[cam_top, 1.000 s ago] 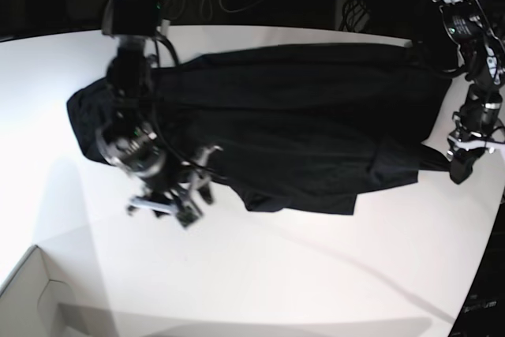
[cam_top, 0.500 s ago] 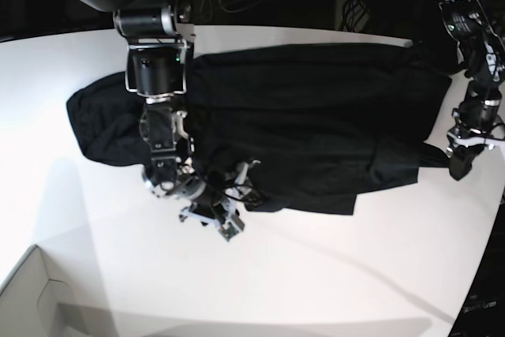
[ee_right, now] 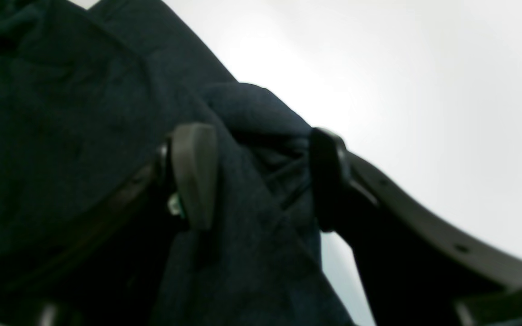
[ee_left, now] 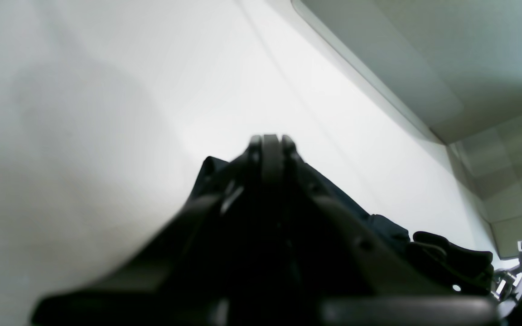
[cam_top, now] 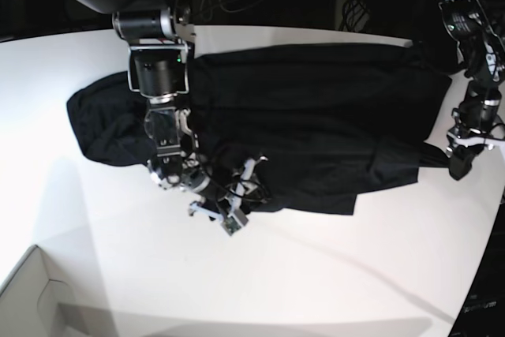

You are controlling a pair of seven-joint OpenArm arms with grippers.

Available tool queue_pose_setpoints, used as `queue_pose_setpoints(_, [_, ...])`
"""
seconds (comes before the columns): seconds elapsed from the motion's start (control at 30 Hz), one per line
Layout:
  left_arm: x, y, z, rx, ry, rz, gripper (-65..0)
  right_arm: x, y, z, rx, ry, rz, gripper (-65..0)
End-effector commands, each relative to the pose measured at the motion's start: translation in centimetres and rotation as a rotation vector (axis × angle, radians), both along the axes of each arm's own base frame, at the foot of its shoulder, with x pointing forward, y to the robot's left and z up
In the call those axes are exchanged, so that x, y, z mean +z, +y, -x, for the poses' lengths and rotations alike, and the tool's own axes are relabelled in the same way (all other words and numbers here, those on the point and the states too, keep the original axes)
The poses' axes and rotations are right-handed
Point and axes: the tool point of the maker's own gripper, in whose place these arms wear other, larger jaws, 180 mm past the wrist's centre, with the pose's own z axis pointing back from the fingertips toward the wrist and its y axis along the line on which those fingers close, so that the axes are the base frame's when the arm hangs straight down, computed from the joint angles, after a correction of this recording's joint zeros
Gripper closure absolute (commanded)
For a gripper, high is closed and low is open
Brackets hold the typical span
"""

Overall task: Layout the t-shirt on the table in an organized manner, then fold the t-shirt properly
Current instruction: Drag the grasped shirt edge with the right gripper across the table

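T-shirt [cam_top: 308, 116] lay spread dark across the upper middle of the white bench [cam_top: 260, 274], reaching from about 9 o'clock to 3 o'clock in the base view, with a bunched lump at the 9 o'clock end and a ragged lower hem toward 6. Right hand [cam_top: 241, 195] sat at the hem near 7 o'clock, fingers spread wide. In the right wrist view a rumpled fold of cloth lay between the two pads [ee_right: 193, 174], nothing pinched yet; probably placed there to take that loose edge and pull it flat. Left hand [cam_top: 460, 165] was at the 3 o'clock end by the bench edge, fully closed. In the left wrist view its tips met, with dark cloth just behind them, but whether any fabric was actually caught I couldn't tell. Likely anchoring that end so the shirt wouldn't slide. Layout stage, no folding done.
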Motion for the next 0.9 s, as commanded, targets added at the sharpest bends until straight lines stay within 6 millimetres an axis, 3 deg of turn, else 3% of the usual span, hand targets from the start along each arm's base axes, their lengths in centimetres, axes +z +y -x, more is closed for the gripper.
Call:
queue_pose_setpoints(0.0, [1.8,0.5,-0.5,0.003,-0.056,-0.022,0.0,2.7,0.5,-1.7,-0.010,-0.075,-0.048,-33.0])
queue_pose_setpoints(0.17, [1.8,0.4,-0.5,-0.002,-0.055,-0.021,0.0,3.2,0.1,-2.4,-0.059,-0.117,-0.072,-33.0])
queue_pose_setpoints(0.47, [1.8,0.3,-0.6,-0.003,-0.055,-0.021,0.0,0.3,-1.7,-2.8,-0.197,-0.102,-0.071,-32.9])
queue_pose_setpoints(0.63, [1.8,0.3,-0.6,-0.003,-0.055,-0.021,0.0,0.0,-1.7,-2.7,-0.203,-0.102,-0.078,-31.9])
queue_pose_setpoints(0.73, [1.7,0.3,-0.6,-0.005,-0.055,-0.021,0.0,0.1,-1.7,-2.8,-0.201,-0.104,-0.077,-22.6])
queue_pose_setpoints(0.87, [1.8,0.4,-0.5,-0.001,-0.055,-0.022,0.0,1.2,-1.7,-3.7,-0.200,-0.128,-0.080,-0.3])
